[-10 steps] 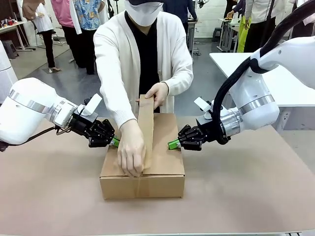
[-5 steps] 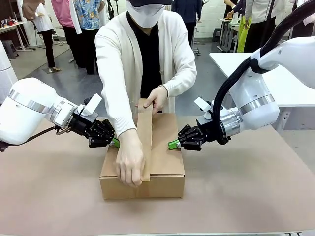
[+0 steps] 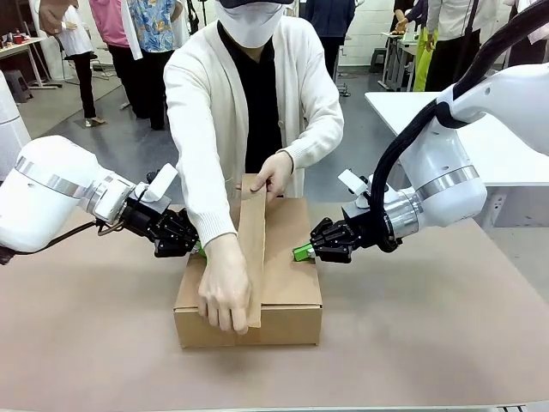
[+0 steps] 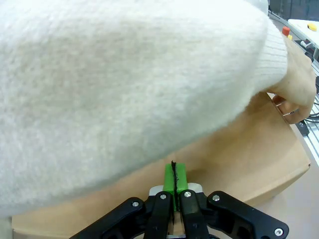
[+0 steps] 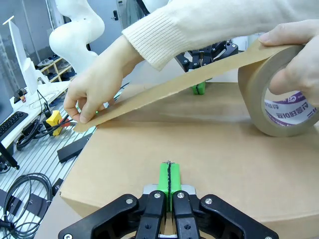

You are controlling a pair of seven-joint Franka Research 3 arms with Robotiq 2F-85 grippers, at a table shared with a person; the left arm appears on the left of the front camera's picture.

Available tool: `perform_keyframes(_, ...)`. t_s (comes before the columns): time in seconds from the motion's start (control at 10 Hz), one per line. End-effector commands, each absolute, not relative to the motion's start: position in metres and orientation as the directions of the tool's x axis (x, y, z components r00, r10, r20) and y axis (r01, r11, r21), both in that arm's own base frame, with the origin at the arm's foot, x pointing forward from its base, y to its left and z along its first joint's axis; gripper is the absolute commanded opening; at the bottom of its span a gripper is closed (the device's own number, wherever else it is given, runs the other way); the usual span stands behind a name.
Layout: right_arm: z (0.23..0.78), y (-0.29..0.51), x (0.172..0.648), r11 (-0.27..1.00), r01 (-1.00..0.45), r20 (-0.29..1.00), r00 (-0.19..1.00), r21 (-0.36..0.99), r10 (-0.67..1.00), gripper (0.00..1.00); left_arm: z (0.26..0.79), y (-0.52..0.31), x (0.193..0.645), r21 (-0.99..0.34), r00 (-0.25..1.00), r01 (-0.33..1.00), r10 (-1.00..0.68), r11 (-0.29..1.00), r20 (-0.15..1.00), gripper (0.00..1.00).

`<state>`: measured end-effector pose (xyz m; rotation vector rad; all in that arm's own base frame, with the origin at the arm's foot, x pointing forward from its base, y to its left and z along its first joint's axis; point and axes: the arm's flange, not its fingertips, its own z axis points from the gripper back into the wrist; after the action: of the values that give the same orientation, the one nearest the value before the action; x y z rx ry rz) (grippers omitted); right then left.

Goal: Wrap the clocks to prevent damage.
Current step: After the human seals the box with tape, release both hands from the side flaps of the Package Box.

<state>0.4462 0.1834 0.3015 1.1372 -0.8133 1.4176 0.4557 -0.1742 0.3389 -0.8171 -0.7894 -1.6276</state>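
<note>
Since a second ago: person's near hand (image 3: 225,292) drew brown paper tape strip (image 3: 251,249) down to front edge of brown cardboard box (image 3: 292,302). Clocks judged inside. Left jaws, right jaws shut, empty, tips at box's sides. Risk: box slides, strip lands skew, wrinkles. Tan tabletop (image 3: 429,343); beyond, grey floor, bystanders.

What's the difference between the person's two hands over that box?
The near hand pinches the loose end of the tape strip at the near edge of the box; the far hand grips the tape roll at the far edge. The near hand's fingers point down; the far hand curls around the roll. Both hold one strip taut over the box.
</note>
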Motion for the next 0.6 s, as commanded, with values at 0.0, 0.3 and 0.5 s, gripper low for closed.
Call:
perform_keyframes(0.0,0.2971,0.1844,0.4457,-0.165,-0.979,0.943,0.058,0.118,0.328,0.01,0.3301,-0.1733,0.4551,0.077,-0.162,0.981,-0.539,-0.176,0.827,0.00)
perform_keyframes(0.3,0.2971,0.1844,0.4457,-0.165,-0.979,0.943,0.058,0.118,0.328,0.01,0.3301,-0.1733,0.4551,0.077,-0.162,0.981,-0.539,-0.176,0.827,0.00)
perform_keyframes(0.5,0.2971,0.1844,0.4457,-0.165,-0.979,0.943,0.058,0.118,0.328,0.01,0.3301,-0.1733,0.4551,0.077,-0.162,0.981,-0.539,-0.176,0.827,0.00)
